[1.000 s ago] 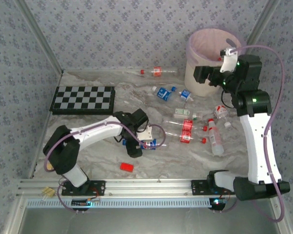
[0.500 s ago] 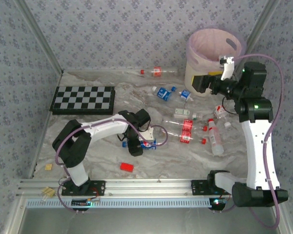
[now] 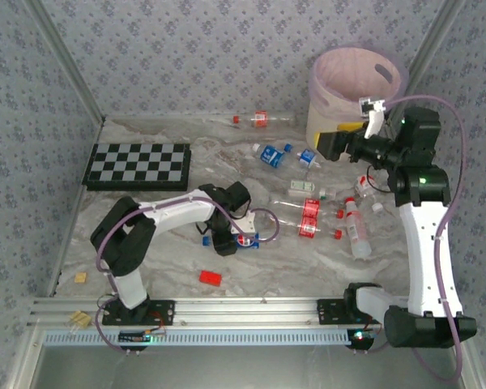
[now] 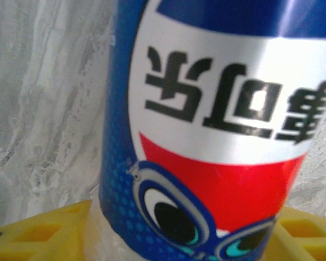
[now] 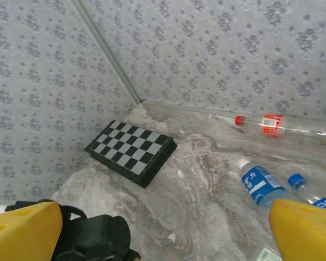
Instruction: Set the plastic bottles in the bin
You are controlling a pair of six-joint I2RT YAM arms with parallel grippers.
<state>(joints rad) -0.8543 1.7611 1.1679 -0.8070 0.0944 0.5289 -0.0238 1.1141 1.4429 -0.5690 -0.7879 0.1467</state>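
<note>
A blue-labelled bottle lies between the fingers of the left end effector.

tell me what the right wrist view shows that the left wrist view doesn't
Right wrist, not left: the chessboard, patterned walls, a red-labelled bottle by the far wall and a blue-labelled bottle lying nearer. Left wrist, not right: a blue, white and red labelled bottle, close up between its fingers. Both: marbled tabletop and yellow fingers at the lower corners.
</note>
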